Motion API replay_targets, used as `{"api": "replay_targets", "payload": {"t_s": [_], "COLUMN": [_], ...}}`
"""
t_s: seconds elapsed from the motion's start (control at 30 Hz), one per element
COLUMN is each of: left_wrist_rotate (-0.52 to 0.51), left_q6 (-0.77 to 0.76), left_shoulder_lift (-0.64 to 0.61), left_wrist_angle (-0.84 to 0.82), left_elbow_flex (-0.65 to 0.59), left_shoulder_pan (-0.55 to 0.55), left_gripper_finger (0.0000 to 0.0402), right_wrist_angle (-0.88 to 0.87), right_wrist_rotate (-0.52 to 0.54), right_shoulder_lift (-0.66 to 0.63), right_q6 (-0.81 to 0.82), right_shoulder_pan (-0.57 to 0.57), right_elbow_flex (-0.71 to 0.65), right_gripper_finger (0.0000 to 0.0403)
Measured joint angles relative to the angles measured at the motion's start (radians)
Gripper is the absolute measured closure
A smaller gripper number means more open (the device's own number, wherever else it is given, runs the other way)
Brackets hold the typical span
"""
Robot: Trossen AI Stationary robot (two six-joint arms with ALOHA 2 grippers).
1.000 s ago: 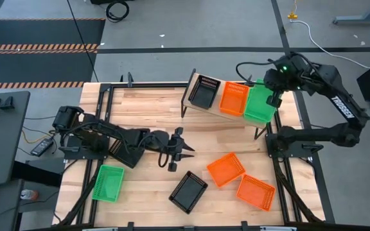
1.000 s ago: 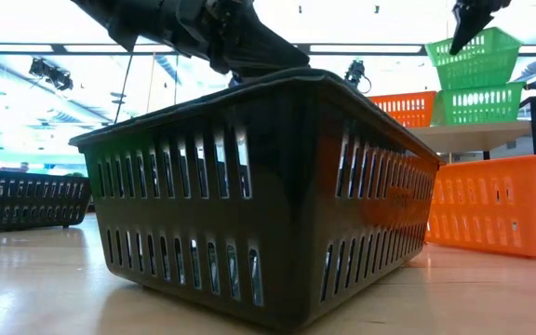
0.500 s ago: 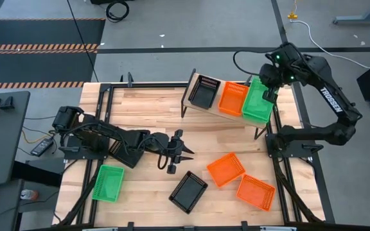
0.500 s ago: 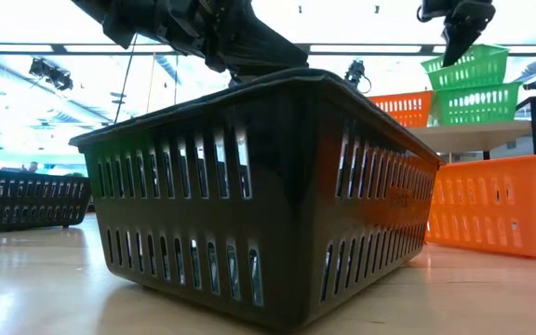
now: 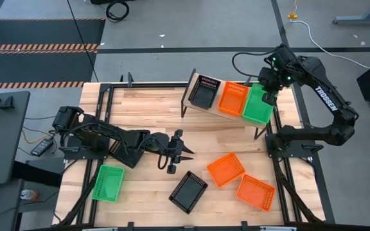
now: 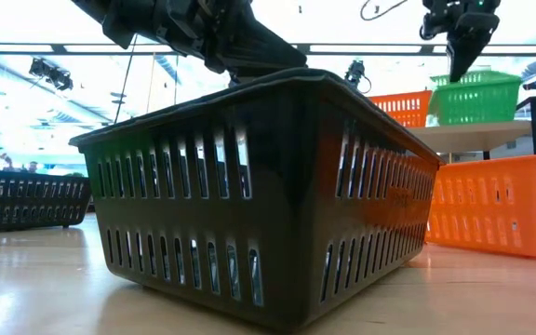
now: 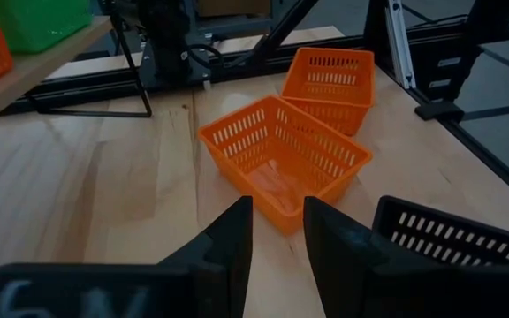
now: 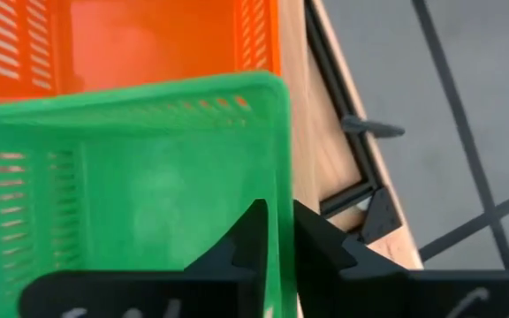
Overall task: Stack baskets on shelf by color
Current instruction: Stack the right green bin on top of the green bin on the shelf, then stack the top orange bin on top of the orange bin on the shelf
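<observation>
On the shelf [image 5: 227, 106] a black basket [image 5: 204, 91], an orange basket [image 5: 234, 98] and a green stack [image 5: 256, 104] stand side by side. My right gripper [image 5: 270, 97] is above the shelf's right end, opening on the upper green basket [image 8: 131, 194], which sits nested in the lower green one [image 6: 477, 102]. My left gripper [image 5: 178, 153] hovers open over the middle of the table, near a black basket [image 5: 188, 191] and two orange baskets [image 5: 225, 168] [image 5: 255, 191]. Another green basket [image 5: 108, 183] rests on the table at the near left. My right gripper is letting go of the upper green basket's right wall [image 8: 279, 168], near a corner, at the rim. One finger [image 8: 237, 252] is inside the basket and the other outside. The fingers come from above, pointing down. The basket sits about level inside the lower green basket on the shelf.
The left arm's body [image 5: 108, 138] lies across the table's left half. The near black basket [image 6: 268, 195] fills most of the low view. Bare slatted tabletop [image 5: 146, 109] lies in front of the shelf. The table's right edge [image 5: 281, 128] is close beside the green stack.
My right gripper has moved down and a little toward the table's left, and is starting to open on the green basket. The basket was tilted above the lower green one a second ago; now it has levelled and dropped into it. The left arm has kept still.
</observation>
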Motion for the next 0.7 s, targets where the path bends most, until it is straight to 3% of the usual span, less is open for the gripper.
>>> {"api": "replay_targets", "payload": {"t_s": [0.43, 0.7], "left_wrist_rotate": [0.000, 0.010], "left_q6": [-0.001, 0.134], "left_shoulder_lift": [0.000, 0.000], "left_wrist_angle": [-0.004, -0.001], "left_elbow_flex": [0.000, 0.000], "left_shoulder_pan": [0.000, -0.025], "left_gripper_finger": [0.0292, 0.0292], "right_wrist_angle": [0.031, -0.036], "right_wrist_rotate": [0.064, -0.046], "right_shoulder_lift": [-0.084, -0.182], "right_q6": [0.021, 0.255], "right_shoulder_pan": [-0.027, 0.079], "right_elbow_flex": [-0.021, -0.021], "right_gripper_finger": [0.0264, 0.0238]}}
